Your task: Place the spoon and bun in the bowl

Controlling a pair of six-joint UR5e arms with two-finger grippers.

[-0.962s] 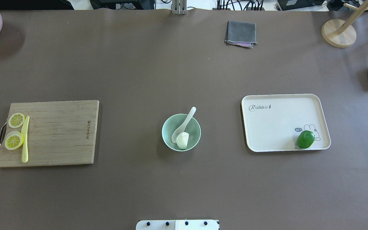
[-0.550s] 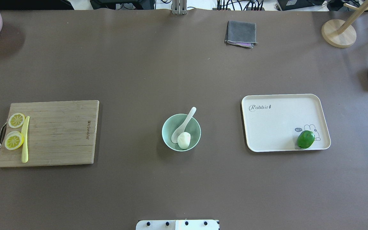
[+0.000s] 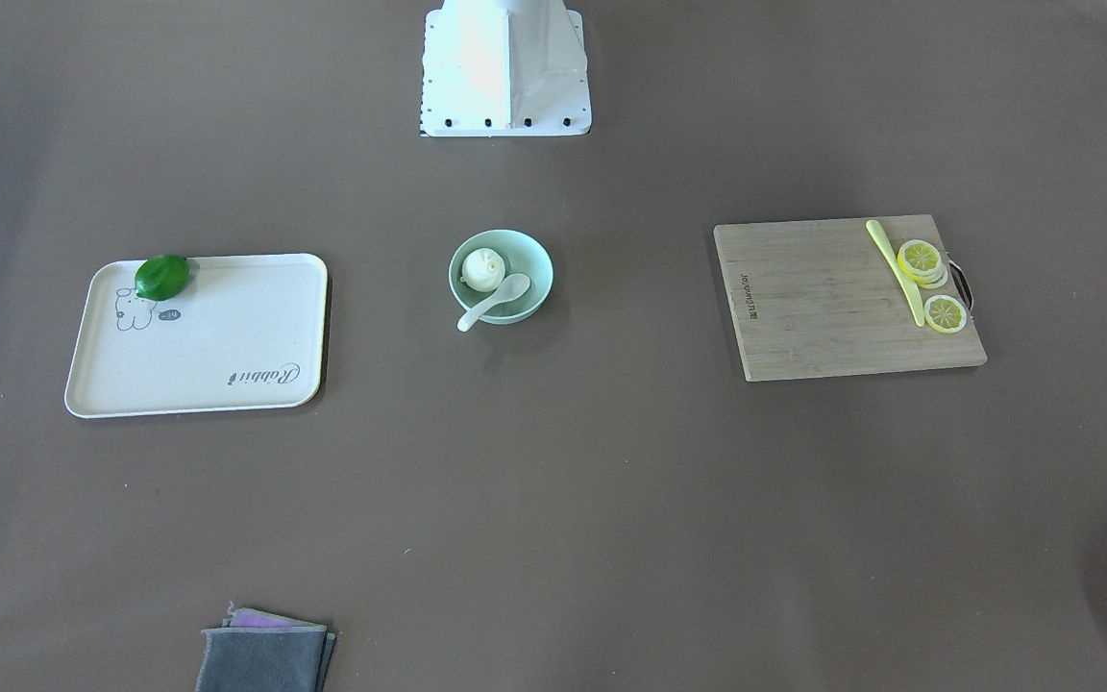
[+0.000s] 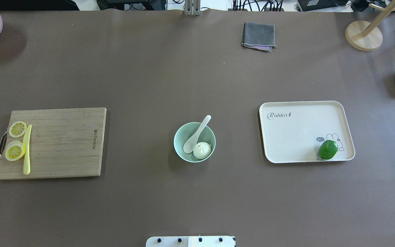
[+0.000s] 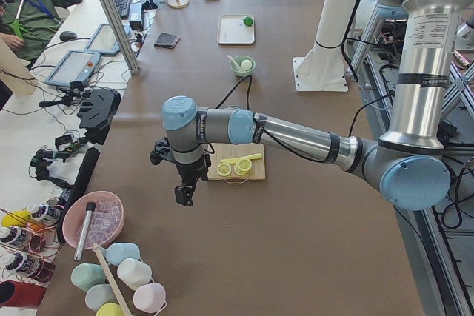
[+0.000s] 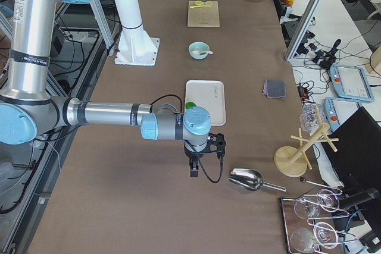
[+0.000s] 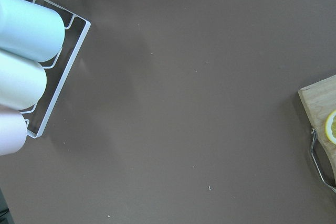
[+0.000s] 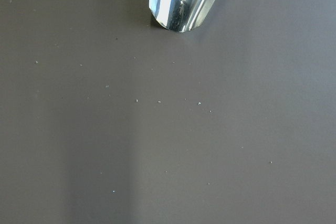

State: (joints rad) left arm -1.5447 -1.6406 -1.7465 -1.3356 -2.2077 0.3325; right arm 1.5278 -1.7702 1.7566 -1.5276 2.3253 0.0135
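Brown desk (image 4: 149, 68), white bench (image 6: 321, 16) alongside. Central bowl (image 4: 178, 137) holds bun (image 4: 202, 150) and spoon (image 4: 197, 133), handle over rim; cutting board (image 4: 63, 144) and tray (image 4: 297, 130) flank it. The left claw (image 5: 182, 194) and right claw (image 6: 194, 171) hang at opposite ends, both empty, whether open or closed indiscernible.

We find the bowl (image 4: 178, 137) at the middle of the bench, with the bun (image 4: 202, 150) in it on the robot's side and the spoon (image 4: 197, 134) beside the bun, handle over the far rim. Toward the left edge lies the cutting board (image 4: 60, 144), with lemon slices (image 4: 18, 129) and a knife (image 4: 27, 149) at its left end. Toward the right edge sits the tray (image 4: 297, 133), a lime (image 4: 328, 149) in its near right corner. A folded cloth (image 4: 258, 36) lies by the far edge.
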